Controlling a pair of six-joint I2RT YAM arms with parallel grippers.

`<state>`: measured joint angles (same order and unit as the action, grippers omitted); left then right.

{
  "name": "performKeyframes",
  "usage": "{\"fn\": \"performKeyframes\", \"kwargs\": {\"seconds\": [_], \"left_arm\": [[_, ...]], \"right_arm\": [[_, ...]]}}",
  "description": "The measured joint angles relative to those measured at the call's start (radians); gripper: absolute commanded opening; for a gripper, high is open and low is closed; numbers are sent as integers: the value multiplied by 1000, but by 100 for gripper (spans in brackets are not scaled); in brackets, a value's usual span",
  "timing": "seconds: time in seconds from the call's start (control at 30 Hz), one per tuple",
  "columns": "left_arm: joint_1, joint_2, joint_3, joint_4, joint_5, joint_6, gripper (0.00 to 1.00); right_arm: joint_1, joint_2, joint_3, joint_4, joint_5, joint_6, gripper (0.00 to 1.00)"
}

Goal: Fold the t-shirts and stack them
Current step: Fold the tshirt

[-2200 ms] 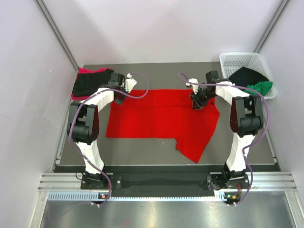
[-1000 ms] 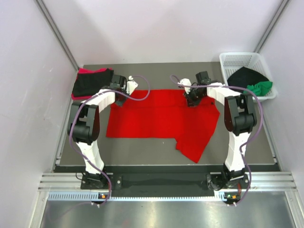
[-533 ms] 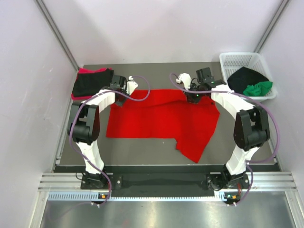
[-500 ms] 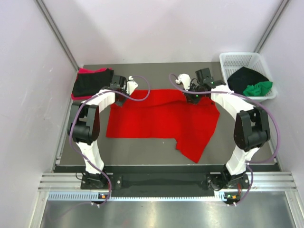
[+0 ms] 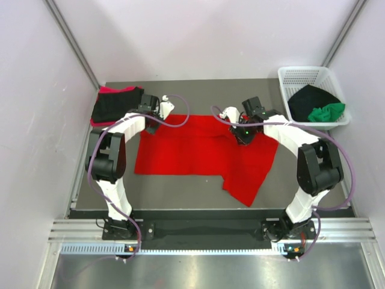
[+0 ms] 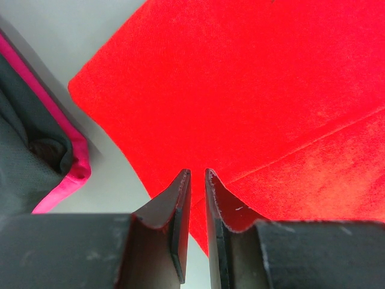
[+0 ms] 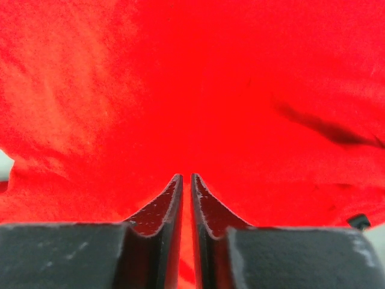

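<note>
1. At the far left corner of the table (image 5: 180, 192), a folded black shirt (image 5: 117, 105) is lying on top of a pink shirt (image 6: 75, 171), whose edge is peeking out beneath it.
2. Just right of that pile, the left pincer (image 6: 194, 174) is sitting at the far left corner of the red shirt (image 5: 198, 150). Its fingers are nearly together, with only a thin slit between them, and they are just above the cloth's edge.
3. The red shirt is lying spread out across the middle of the table, with one flap trailing towards the near right.
4. The right pincer (image 7: 185, 177) is hovering near the shirt's far right part. Its fingers are all but closed, and I cannot tell whether any cloth is caught between them.
5. At the far right, a white basket (image 5: 301, 75) is holding a crumpled black shirt (image 5: 310, 96) and a green shirt (image 5: 328, 111).
</note>
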<state>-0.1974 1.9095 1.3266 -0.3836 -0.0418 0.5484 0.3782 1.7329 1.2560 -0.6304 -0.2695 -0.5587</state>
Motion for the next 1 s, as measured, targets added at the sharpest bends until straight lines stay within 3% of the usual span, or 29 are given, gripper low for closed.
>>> {"fn": "performKeyframes", "kwargs": {"seconds": [0.03,0.1,0.27,0.57,0.7,1.0], "left_arm": [[0,0,2,-2,0,0,21],[0,0,7,-6,0,-1,21],[0,0,18,-9,2,-5,21],[0,0,40,-51,5,-4,23],[0,0,46,-64,4,-4,23],[0,14,51,-92,0,2,22]], "right_arm": [[0,-8,0,-4,7,9,35],[0,-21,1,-6,18,26,43],[-62,-14,78,-21,-29,113,36],[-378,202,289,-49,-245,148,36],[-414,327,336,-129,-330,103,38],[-431,392,434,-201,-392,61,38]]}}
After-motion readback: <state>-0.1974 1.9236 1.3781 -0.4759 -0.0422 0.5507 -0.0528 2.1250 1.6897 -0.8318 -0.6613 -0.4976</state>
